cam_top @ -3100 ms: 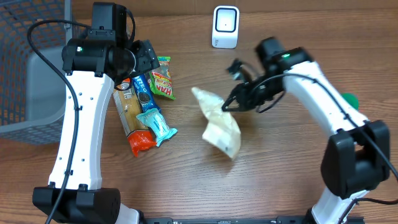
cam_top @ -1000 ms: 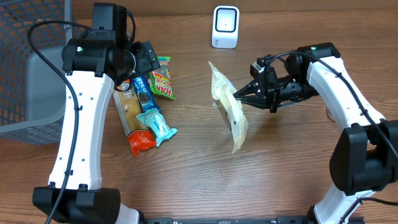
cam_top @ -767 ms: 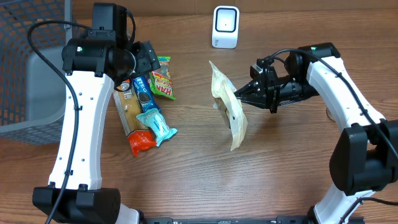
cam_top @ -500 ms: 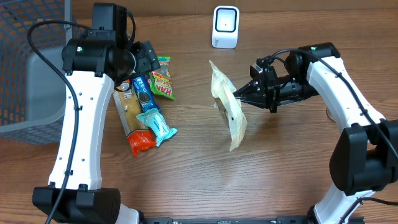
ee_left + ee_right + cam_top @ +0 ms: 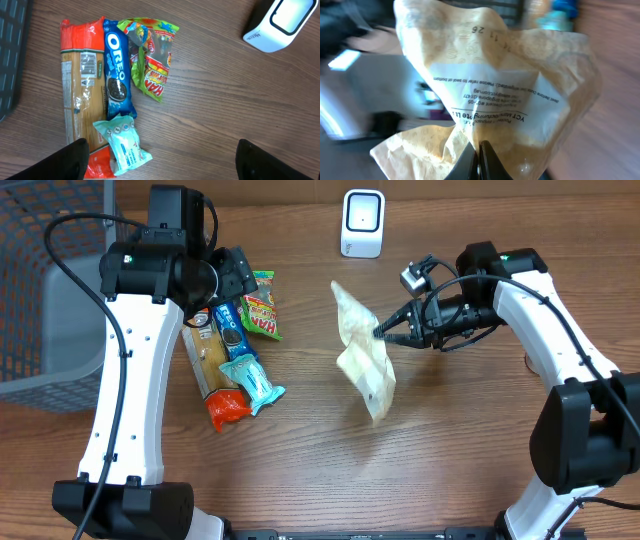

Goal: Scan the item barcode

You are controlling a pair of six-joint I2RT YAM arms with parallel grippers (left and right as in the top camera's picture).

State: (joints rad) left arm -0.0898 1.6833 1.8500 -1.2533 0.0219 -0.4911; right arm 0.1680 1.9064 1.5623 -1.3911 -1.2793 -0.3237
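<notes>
— Cream packet [image 5: 362,350], where was it?
— It hung above the table [image 5: 450,460], right gripper [image 5: 380,333] pinching its edge, near the scanner [image 5: 362,223].
— And the left gripper [image 5: 162,162]?
— Spread wide over the snacks [image 5: 107,90].

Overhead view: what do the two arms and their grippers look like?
The left arm and right arm have white shells with black joints and black bases. A loose black cable runs along each. A small green light glows on the left arm. The left gripper and right gripper are black.
</notes>
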